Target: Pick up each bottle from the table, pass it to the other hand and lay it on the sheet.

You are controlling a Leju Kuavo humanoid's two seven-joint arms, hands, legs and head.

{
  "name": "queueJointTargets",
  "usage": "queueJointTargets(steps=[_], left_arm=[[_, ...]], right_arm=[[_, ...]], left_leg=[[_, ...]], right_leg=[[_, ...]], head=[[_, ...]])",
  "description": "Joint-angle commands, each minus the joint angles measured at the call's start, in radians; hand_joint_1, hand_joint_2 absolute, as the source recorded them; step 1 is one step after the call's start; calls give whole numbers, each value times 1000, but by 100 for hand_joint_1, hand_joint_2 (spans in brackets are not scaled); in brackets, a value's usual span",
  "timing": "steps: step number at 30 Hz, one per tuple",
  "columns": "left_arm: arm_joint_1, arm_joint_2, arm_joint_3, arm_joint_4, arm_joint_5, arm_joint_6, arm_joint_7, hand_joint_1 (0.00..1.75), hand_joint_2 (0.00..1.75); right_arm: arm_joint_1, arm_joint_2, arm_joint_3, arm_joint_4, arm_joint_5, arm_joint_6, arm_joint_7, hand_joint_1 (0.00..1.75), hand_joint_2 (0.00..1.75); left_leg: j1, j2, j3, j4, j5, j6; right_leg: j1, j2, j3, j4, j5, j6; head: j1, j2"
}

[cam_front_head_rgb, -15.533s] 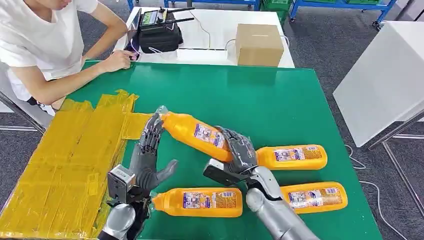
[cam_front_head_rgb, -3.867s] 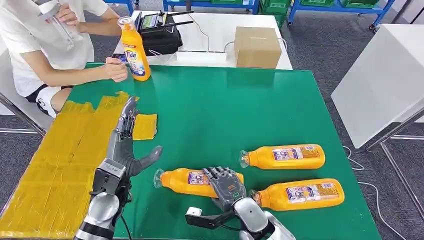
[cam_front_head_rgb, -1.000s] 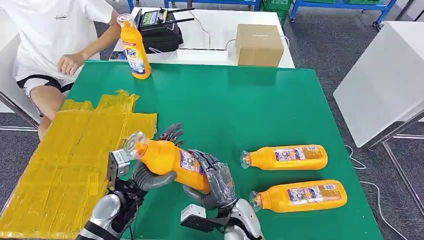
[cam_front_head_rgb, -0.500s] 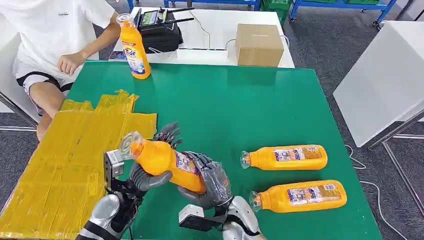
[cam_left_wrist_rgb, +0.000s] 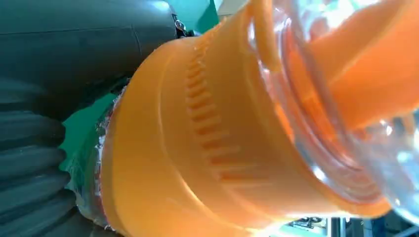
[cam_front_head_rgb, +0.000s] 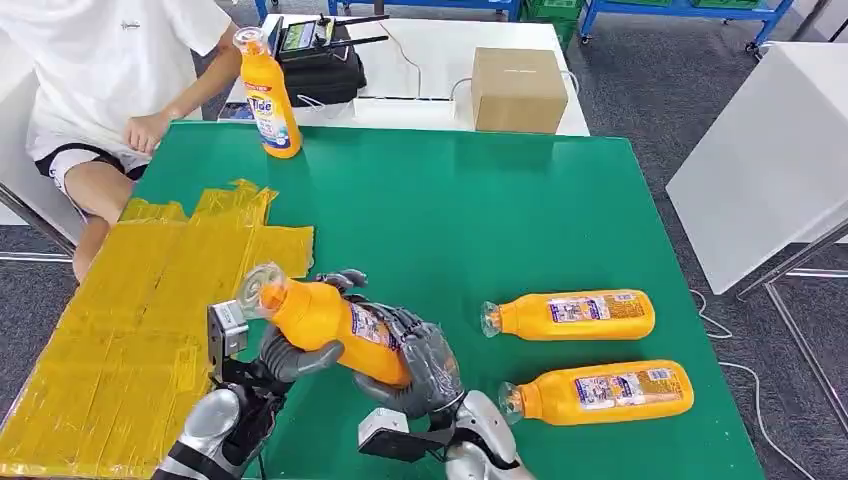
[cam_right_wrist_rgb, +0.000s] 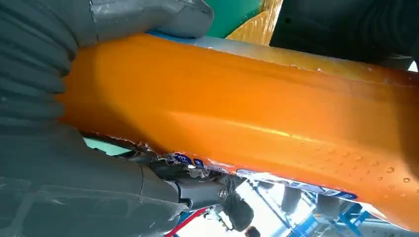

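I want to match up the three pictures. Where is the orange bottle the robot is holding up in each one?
Head view: the held bottle is low and left of centre, tilted, cap toward the yellow sheet, between the left hand and right hand.
Left wrist view: its neck spans most of the picture.
Right wrist view: its orange body runs across the middle.
Shared landmark: the green table, glimpsed in both wrist views.

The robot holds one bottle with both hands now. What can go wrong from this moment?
1. The held bottle is tilted between the left hand and the right hand; if the right hand lets go too early, it may slip onto the green table.
2. The left hand grips near the neck, so the heavier body could swing down before reaching the yellow sheet.
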Motion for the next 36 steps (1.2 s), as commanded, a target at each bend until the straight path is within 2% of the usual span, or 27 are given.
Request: queueJointTargets(steps=[1,6,13,14,15,16,17,20,21,22,24,26,27,30,33,36], left_arm=[[-56,-9,1,58,0,6,7,175,175],[-52,-13,9,55,-1,23,0,175,175],[-48,-16,24,45,-23,64,-10,175,175],[-48,-16,26,42,-24,67,-11,175,175],[-53,-12,25,33,-94,132,-31,175,175],[-56,-12,26,32,-94,132,-31,175,175],[-59,-9,29,25,-130,166,-32,175,175],[-67,0,33,17,-255,268,-49,175,175],[-76,12,34,17,-298,293,-45,175,175],[-85,28,41,16,-381,355,-54,175,175],[-109,47,46,40,-648,537,-21,175,175],[-125,57,56,68,-746,573,9,175,175],[-133,61,65,87,-773,583,19,175,175],[-157,66,86,150,-898,640,50,175,175],[-173,79,94,202,-1145,774,129,175,175],[-173,76,95,209,-1149,775,130,175,175]], right_arm=[[-7,-33,82,47,9,23,-17,175,175],[7,-40,60,8,-28,26,-18,175,175],[33,-48,19,-60,-45,17,-13,175,175],[36,-49,14,-64,-46,17,-13,98,175],[49,-44,-15,-84,-47,-28,-11,30,175],[47,-46,-16,-86,-47,-26,-11,30,175],[57,-52,-26,-115,-47,-28,-10,0,175],[98,-35,-60,-184,-38,-57,-2,0,175],[113,-29,-85,-215,-72,-58,9,0,0],[125,-32,-116,-257,-161,-22,-4,0,0],[142,-44,-172,-326,-245,26,-13,0,0],[159,-52,-211,-388,-309,67,-33,0,0],[167,-55,-227,-416,-322,78,-37,0,175],[193,-63,-257,-497,-358,120,-47,0,175],[207,-57,-282,-539,-365,113,-43,0,175],[208,-57,-286,-545,-369,113,-42,0,175]], left_leg=[[-2,-3,6,-3,-1,0],[-1,-2,3,-2,0,0],[-2,-3,6,-3,-1,0],[-1,-3,4,-2,0,0],[-3,-3,9,-5,-1,0],[-2,-3,6,-3,-1,0],[-1,-2,2,-1,0,0],[-2,-3,3,-2,-1,0],[-1,-2,2,-1,0,0],[-1,-2,4,-2,-1,0],[0,-3,1,0,0,0],[-2,-4,4,-1,-1,0],[-1,-3,2,-1,0,0],[-2,-3,4,-2,0,0],[-1,-3,2,-1,0,0],[-2,-3,5,-3,0,0]], right_leg=[[-1,-2,6,-2,-2,-2],[-1,-2,3,-1,-1,-1],[-2,-3,7,-2,-2,-2],[-1,-2,4,-1,-2,-1],[-3,-2,9,-2,-3,-3],[-2,-2,6,-1,-2,-2],[-1,-2,3,-1,-1,-1],[-1,-2,3,0,-2,-2],[0,-2,2,0,-1,-1],[-1,-1,4,0,-2,-2],[0,-2,1,0,-1,-1],[-2,-3,4,1,-2,-2],[-1,-2,2,0,-1,-1],[-2,-2,4,0,-2,-1],[-1,-2,2,0,-1,-1],[-2,-2,5,-1,-2,-2]], head=[[0,0],[0,0],[0,0],[0,0],[0,0],[0,0],[0,0],[0,0],[0,0],[0,0],[0,0],[0,0],[0,0],[0,0],[0,0],[0,0]])
